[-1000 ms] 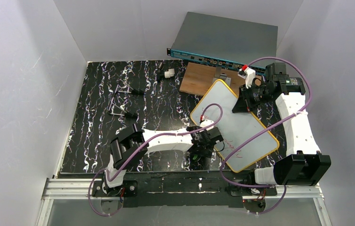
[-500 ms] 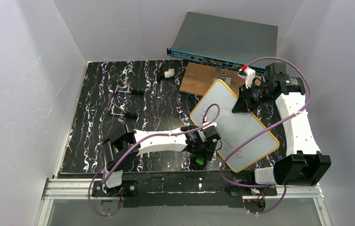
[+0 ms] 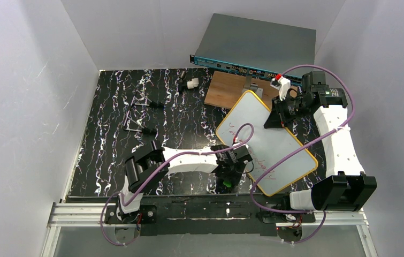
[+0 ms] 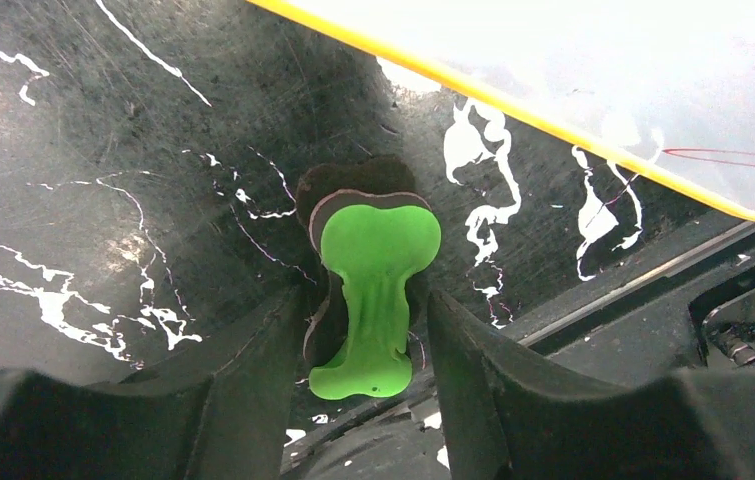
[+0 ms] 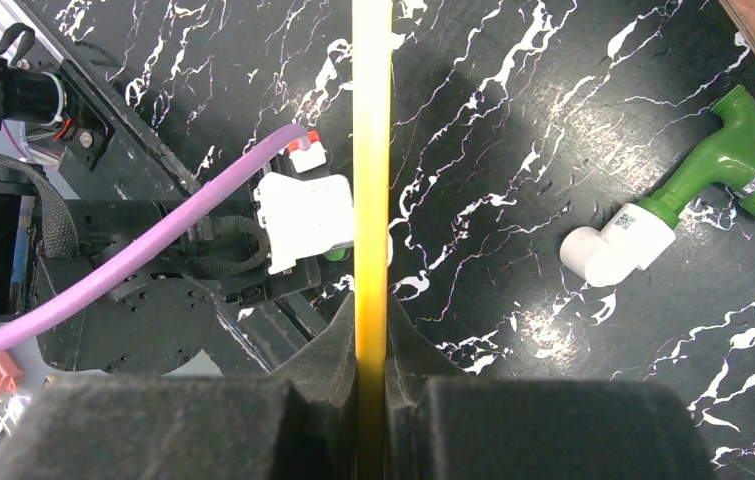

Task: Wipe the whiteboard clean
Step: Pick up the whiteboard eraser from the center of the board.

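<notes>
Overhead, progress: by my reading the wiping has not begun; red writing (image 3: 267, 167) shows on the near part of the whiteboard (image 3: 266, 142), and a fainter red line shows near its left corner.
Overhead, whiteboard: is held up at a tilt over the right half of the dark marbled table (image 3: 114, 139), its far corner over the wooden board (image 3: 229, 88).
Overhead, right gripper (image 3: 275, 119): sits at the board's far right edge and seems to steady it.
Overhead, left gripper (image 3: 227, 176): hangs over a small green eraser (image 3: 226, 183) on the table, just beside the board's near left edge.
Left wrist, eraser (image 4: 373, 295): green, bone-shaped, with a dark pad under it, lying flat on the table and off the board.
Left wrist, fingers (image 4: 243, 390): apart, one on each side of the eraser; no squeeze shows, so I judge it not yet gripped.
Left wrist, whiteboard (image 4: 593, 60): glossy white with a yellow rim; a thin red stroke runs near the right edge of the view.
Right wrist, right gripper (image 5: 371, 320): pads pressed together on the board's yellow rim (image 5: 371, 150), which is seen edge-on.
Right wrist, nearby: a white pipe elbow (image 5: 618, 245) and a green nozzle (image 5: 728, 150) lie on the table, apart from the board.
Left to do: grip the eraser, carry it onto the board, rub out all the red.
</notes>
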Robot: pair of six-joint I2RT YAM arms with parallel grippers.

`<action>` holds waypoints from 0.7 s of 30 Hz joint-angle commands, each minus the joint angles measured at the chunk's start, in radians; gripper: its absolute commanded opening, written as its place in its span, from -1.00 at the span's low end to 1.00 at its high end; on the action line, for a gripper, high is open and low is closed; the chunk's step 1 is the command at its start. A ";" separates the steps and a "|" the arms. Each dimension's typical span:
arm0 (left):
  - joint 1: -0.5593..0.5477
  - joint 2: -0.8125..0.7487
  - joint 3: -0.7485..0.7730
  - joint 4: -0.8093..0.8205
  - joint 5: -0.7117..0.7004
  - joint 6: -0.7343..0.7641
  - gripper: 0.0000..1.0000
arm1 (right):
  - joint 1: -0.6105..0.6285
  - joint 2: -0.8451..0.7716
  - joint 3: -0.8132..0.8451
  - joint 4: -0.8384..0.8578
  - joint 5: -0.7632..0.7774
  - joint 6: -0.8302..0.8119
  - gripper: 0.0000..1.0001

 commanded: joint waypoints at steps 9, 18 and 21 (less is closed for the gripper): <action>0.015 0.024 0.046 -0.024 -0.004 0.032 -0.51 | -0.003 -0.012 0.013 0.032 -0.082 -0.004 -0.97; 0.031 -0.163 -0.130 0.088 -0.073 0.075 -1.00 | 0.008 0.002 0.015 0.008 -0.132 -0.038 -0.97; 0.057 -0.325 -0.277 0.206 -0.073 0.112 -1.00 | 0.045 0.022 0.036 0.004 -0.134 -0.036 -0.97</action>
